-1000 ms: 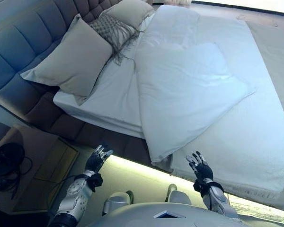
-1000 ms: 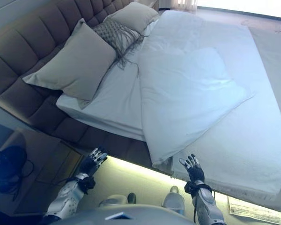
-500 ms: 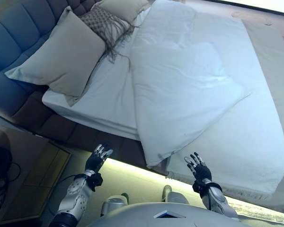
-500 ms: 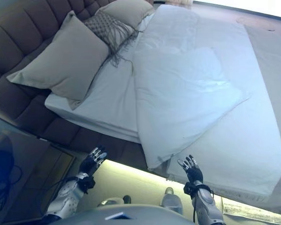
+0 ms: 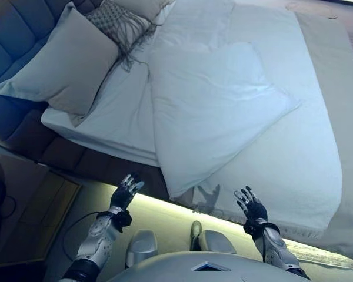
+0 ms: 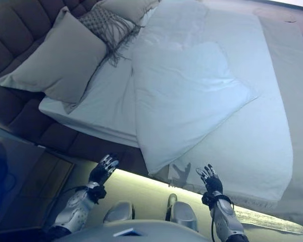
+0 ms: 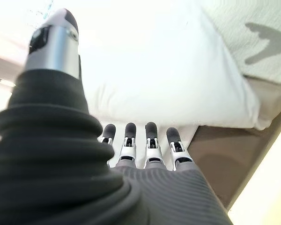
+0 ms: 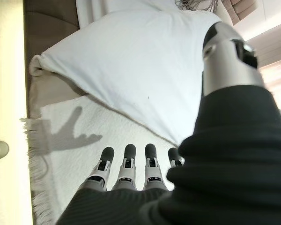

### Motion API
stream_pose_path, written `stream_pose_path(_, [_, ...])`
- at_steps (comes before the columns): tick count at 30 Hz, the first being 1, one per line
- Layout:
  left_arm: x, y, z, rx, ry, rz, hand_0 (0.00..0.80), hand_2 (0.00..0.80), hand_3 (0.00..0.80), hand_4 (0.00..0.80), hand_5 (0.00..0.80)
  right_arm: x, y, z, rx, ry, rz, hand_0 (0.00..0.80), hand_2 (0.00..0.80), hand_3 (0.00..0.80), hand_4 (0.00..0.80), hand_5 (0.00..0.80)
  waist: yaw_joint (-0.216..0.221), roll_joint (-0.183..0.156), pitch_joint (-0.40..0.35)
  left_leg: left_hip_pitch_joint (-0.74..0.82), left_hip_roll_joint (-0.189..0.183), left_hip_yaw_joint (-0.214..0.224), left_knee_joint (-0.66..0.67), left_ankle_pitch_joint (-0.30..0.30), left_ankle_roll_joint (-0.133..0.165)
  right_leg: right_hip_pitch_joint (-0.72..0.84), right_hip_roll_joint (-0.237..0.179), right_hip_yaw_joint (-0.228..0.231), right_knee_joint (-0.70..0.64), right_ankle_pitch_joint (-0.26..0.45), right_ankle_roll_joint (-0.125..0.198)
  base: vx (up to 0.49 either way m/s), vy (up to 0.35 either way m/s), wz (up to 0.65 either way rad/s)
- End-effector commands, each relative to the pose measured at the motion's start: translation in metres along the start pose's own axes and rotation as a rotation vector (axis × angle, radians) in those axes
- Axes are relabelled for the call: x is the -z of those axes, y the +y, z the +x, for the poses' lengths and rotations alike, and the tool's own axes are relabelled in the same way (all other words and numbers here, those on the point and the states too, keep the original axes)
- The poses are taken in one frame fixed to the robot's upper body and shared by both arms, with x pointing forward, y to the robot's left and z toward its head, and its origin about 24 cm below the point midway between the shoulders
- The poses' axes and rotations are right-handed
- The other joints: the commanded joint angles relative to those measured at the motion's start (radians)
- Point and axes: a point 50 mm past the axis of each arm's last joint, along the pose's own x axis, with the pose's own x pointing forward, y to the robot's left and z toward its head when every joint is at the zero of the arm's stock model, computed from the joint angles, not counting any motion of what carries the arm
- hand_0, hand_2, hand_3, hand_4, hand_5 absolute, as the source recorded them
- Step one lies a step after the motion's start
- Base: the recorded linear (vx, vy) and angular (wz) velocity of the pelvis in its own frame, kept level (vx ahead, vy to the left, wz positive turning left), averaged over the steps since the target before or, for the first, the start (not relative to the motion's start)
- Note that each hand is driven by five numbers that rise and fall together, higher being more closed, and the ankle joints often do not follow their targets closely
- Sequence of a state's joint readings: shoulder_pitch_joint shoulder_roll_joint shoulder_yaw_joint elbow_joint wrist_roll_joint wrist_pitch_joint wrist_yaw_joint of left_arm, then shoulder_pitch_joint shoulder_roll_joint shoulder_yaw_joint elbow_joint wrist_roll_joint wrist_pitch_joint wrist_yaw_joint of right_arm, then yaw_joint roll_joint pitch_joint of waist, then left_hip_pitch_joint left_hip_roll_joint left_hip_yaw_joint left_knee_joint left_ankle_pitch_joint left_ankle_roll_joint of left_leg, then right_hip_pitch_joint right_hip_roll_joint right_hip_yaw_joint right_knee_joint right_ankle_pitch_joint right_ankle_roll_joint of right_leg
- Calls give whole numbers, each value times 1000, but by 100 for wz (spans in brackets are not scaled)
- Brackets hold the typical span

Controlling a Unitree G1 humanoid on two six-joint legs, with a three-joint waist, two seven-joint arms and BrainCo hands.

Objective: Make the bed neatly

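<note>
A bed with a white duvet (image 5: pixel 212 111) lying askew across it; the duvet's near corner (image 5: pixel 173 191) hangs over the bed's side edge. Under it lies a textured white bedspread (image 5: pixel 288 176) with a fringed edge. A large grey pillow (image 5: pixel 62 61), a fringed patterned cushion (image 5: pixel 115 20) and another pillow (image 5: pixel 144 4) rest against the padded headboard. My left hand (image 5: pixel 125 191) is open and empty, below the bed's side. My right hand (image 5: pixel 251 207) is open and empty, just before the bedspread's fringe. The duvet corner also shows in the right wrist view (image 8: pixel 47 61).
A dark padded bed frame (image 5: pixel 76 158) runs below the mattress, with a lit strip along the floor (image 5: pixel 170 214). A bedside table (image 5: pixel 23 205) stands at the lower left. A beige cover (image 5: pixel 341 88) lies along the bed's far right.
The camera has shifted, so the bed sits further left and up in view. Both hands stay raised and open, now a little closer to the bed's edge.
</note>
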State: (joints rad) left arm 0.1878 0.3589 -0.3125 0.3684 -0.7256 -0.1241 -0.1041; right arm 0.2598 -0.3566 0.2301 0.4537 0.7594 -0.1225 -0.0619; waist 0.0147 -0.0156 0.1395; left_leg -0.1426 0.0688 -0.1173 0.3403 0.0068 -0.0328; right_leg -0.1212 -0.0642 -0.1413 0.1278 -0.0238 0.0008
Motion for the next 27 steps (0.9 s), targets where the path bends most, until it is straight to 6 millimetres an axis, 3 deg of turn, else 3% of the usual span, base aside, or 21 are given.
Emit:
stream_pose_path(1, [-27, -7, 3, 22, -138, -17, 0, 0, 0, 0, 0, -31, 7, -1, -50, -142, 22, 0, 0, 0, 0, 0, 20, 14, 24, -32, 48, -23, -181, 274, -48, 91, 47, 41, -37, 8, 30, 167, 37, -14])
stream_pose_path(5, [-25, -1, 2, 7, -132, -27, 0, 0, 0, 0, 0, -27, 7, -6, -69, -135, 26, 0, 0, 0, 0, 0, 35, 41, 21, -43, 77, 9, -348, 322, -77, 158, 43, 17, -36, -35, 32, 224, 59, -7])
stream_pose_path(8, [-25, 0, 0, 11, -124, -34, 0, 0, 0, 0, 0, -21, 3, -10, -58, -118, 24, 0, 0, 0, 0, 0, 35, 62, 10, -52, 84, 39, -414, 325, -84, 187, 36, 7, -25, -62, 28, 261, 96, -6])
stream_pose_path(15, [-16, 3, -6, 24, -69, -40, 0, 0, 0, 0, 0, -15, 4, -12, -47, -109, 39, 0, 0, 0, 0, 0, 49, 94, -4, -64, 78, 44, -410, 296, -81, 244, 4, 5, 7, -124, 33, 274, 145, 4])
stream_pose_path(16, [-15, 3, -7, 30, -65, -41, 0, 0, 0, 0, 0, -14, 5, -12, -43, -107, 41, 0, 0, 0, 0, 0, 53, 95, -4, -63, 70, 41, -394, 291, -78, 254, -3, 12, 16, -131, 36, 343, 270, -26])
stream_pose_path(18, [-14, 1, -6, 42, -71, -49, 0, 0, 0, 0, 0, -10, 10, -11, -46, -103, 23, 0, 0, 0, 0, 0, 59, 92, -5, -73, 29, 44, -346, 208, -53, 254, -43, 23, 52, -139, 56, 328, 301, -46])
stream_pose_path(22, [-18, -3, -2, 61, -89, -16, 0, 0, 0, 0, 0, -4, 22, -10, -57, -82, 45, 0, 0, 0, 0, 0, 75, 69, -9, -100, -52, 40, -273, 155, -1, 260, -122, 33, 108, -116, 114, 232, 277, -43])
stream_pose_path(23, [-19, -5, -4, 76, -92, -6, 0, 0, 0, 0, 0, -3, 26, -11, -56, -96, 11, 0, 0, 0, 0, 0, 82, 68, -12, -97, -77, 33, -263, 143, 20, 232, -154, 29, 152, -85, 113, 169, 287, -27])
stream_pose_path(27, [-17, -10, -4, 82, -77, 21, 0, 0, 0, 0, 0, 0, 39, -12, -56, -114, 38, 0, 0, 0, 0, 0, 104, 70, -36, -72, -137, 15, -246, 109, 68, 212, -204, 18, 250, 0, 102, 196, 262, -26])
